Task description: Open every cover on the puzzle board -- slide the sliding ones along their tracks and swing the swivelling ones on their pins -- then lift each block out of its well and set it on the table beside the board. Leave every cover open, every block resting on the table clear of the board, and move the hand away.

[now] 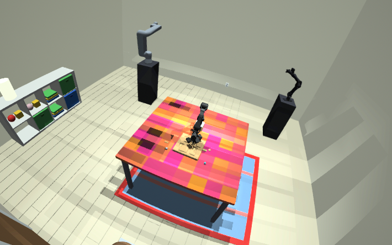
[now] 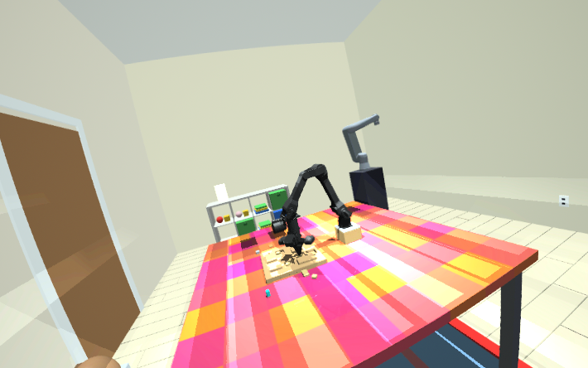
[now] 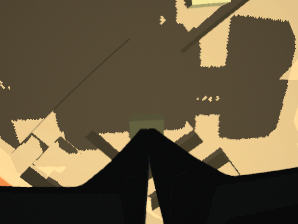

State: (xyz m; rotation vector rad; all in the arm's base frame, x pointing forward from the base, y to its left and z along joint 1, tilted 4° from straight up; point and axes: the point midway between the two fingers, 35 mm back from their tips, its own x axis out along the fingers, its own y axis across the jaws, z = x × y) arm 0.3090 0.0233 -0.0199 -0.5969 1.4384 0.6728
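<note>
The tan puzzle board (image 1: 186, 154) (image 2: 282, 275) lies on the table, with much of its top in dark shadow. My gripper (image 1: 193, 143) (image 2: 298, 253) (image 3: 147, 135) is shut and empty, pointing down low over the board. A small greenish square piece (image 3: 146, 122) shows right at the fingertips; whether they touch it is unclear. A pale yellow piece (image 3: 210, 2) shows at the wrist view's top edge. A cyan block (image 1: 204, 163) (image 2: 267, 292) and a whitish block (image 1: 166, 148) (image 2: 257, 251) stand on the table off the board. The arm and shadow hide how most covers stand.
Two small tan pieces, one (image 1: 204, 149) (image 2: 305, 273) near the board's edge and one (image 1: 209, 149) (image 2: 315, 276) farther out, lie on the table. Another tan piece (image 1: 166, 142) lies on the board's other side. The arm's pale base block (image 2: 349, 233) stands behind the board.
</note>
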